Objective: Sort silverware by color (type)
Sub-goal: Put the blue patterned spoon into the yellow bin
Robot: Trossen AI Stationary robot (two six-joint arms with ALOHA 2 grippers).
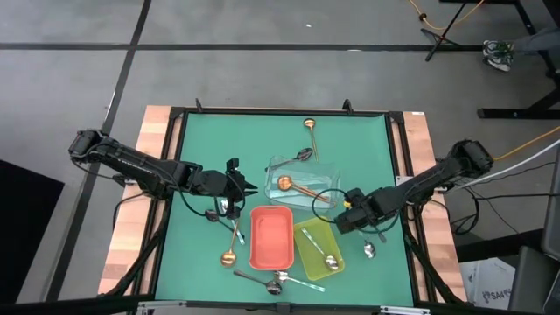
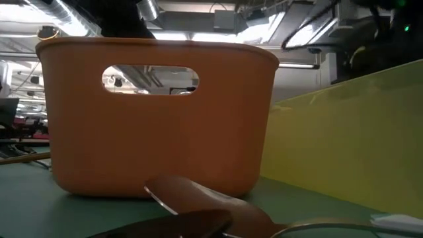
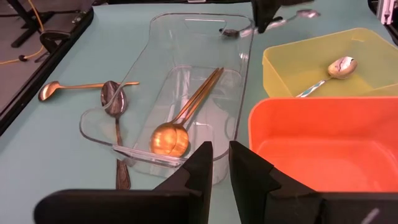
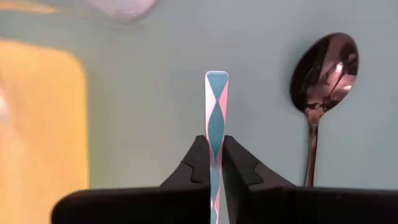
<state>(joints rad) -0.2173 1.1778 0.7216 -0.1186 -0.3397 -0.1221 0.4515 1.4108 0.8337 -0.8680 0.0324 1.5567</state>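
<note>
1. Right wrist view: a slim utensil handle patterned in teal and pink [image 4: 216,118] is pinched upright between the closed jaws of the right gripper [image 4: 215,163], beside a shiny dark spoon [image 4: 324,68] lying on the green desk [image 4: 155,93].
2. Seen from above, the right gripper [image 1: 352,214] is placed just beside the yellow-green rectangular tray [image 1: 302,241], which already holds one silver spoon [image 1: 331,261].
3. The left gripper [image 1: 236,188] is parked near the clear plastic tray [image 3: 140,134], its jaws nearly closed on nothing; a copper-gold spoon [image 3: 171,138] lies inside.
4. The patterned utensil is probably best carried level over the matching tray and released low, so that bouncing is avoided.
</note>
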